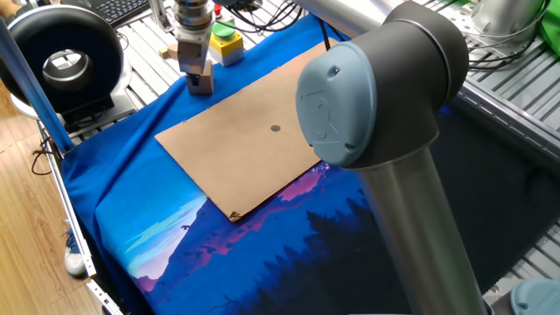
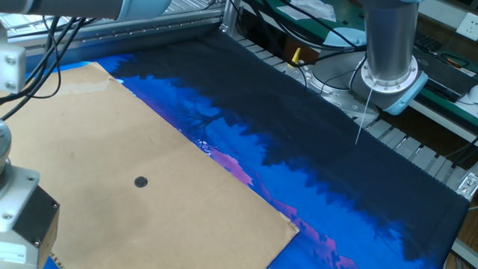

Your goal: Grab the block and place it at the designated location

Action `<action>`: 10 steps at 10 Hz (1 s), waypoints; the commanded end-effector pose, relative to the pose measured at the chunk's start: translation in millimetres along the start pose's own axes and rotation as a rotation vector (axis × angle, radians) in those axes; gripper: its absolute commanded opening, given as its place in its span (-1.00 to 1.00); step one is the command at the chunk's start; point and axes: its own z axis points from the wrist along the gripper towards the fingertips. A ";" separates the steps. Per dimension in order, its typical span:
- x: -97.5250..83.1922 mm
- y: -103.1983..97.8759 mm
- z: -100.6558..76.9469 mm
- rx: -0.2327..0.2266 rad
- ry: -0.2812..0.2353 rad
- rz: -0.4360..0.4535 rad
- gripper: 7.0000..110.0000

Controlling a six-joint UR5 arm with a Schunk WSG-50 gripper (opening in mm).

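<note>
The block (image 1: 203, 84) is a light tan wooden cube on the blue cloth, just beyond the far left corner of the brown board (image 1: 236, 166). My gripper (image 1: 198, 77) points straight down, low over the block, with its fingers at the block's sides. The frames do not show whether the jaws are closed on it. The designated location is the dark grey dot (image 1: 276, 129) at the board's centre, well to the right of the gripper. In the other fixed view the gripper (image 2: 22, 232) sits at the left edge beside the board (image 2: 149, 112), the dot (image 2: 140, 181) shows, and the block is hidden.
My arm's large grey elbow (image 1: 376, 96) fills the foreground. A yellow box with a green button (image 1: 226, 42) and a much smaller wooden cube (image 1: 165, 52) lie behind the gripper. A black round device (image 1: 63, 66) stands at the far left. The arm's base (image 2: 388, 67) stands beyond the cloth.
</note>
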 end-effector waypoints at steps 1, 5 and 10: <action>-2.0 1.4 -0.9 -0.005 -0.003 0.005 -0.71; -11.5 12.2 6.2 -0.018 -0.021 -0.035 -0.71; -24.9 32.8 14.8 -0.040 -0.035 -0.071 -0.71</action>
